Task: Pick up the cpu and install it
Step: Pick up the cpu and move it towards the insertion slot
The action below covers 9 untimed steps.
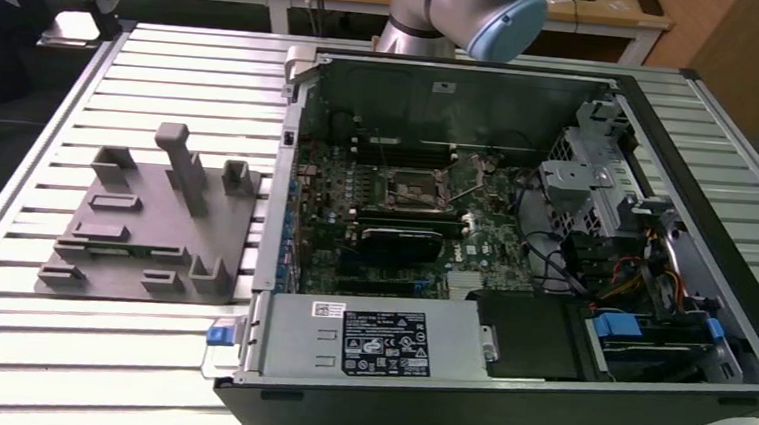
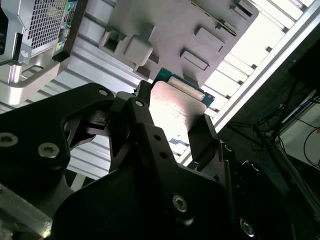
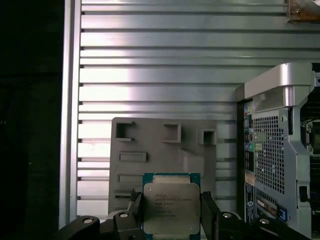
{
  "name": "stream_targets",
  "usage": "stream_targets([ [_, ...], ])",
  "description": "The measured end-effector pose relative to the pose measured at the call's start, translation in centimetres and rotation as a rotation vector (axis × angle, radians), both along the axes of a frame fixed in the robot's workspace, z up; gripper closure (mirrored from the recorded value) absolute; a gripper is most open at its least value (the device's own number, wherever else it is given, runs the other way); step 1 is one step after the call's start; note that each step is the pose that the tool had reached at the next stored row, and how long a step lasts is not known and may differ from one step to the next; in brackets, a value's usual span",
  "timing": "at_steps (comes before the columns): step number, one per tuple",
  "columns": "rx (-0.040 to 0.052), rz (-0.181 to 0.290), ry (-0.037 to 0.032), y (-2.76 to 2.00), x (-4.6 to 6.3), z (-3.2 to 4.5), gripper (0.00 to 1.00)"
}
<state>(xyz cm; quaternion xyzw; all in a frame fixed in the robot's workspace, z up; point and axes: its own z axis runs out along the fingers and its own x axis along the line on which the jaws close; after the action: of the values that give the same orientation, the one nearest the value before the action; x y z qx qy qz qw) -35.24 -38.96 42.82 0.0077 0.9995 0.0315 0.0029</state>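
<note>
The black gripper (image 3: 171,204) is clamped on the cpu (image 3: 171,212). In both wrist views the chip's silver top shows between the two fingers (image 3: 210,215), with the grey fixture plate (image 1: 151,219) behind it. On the slatted desk (image 1: 102,354), that plate lies at the exterior view's left, and the open computer case (image 1: 525,243) sits just beside it on the right.

In the first wrist view we found the cpu (image 3: 171,207) cut off by the picture's edge, so one rim was lost to us. The computer case (image 3: 280,150) ran out of frame as well. In the second wrist view the pincer's fingers (image 2: 202,137) covered two sides of the cpu. In the exterior view the arm (image 1: 461,13) was cropped at the top, and the motherboard socket (image 1: 415,187) was too small for us to judge.
</note>
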Motion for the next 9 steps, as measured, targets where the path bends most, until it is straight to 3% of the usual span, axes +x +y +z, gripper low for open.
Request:
stream_targets([
  [9, 0.0, 0.0, 0.0001, 0.17, 0.81, 0.0, 0.46],
])
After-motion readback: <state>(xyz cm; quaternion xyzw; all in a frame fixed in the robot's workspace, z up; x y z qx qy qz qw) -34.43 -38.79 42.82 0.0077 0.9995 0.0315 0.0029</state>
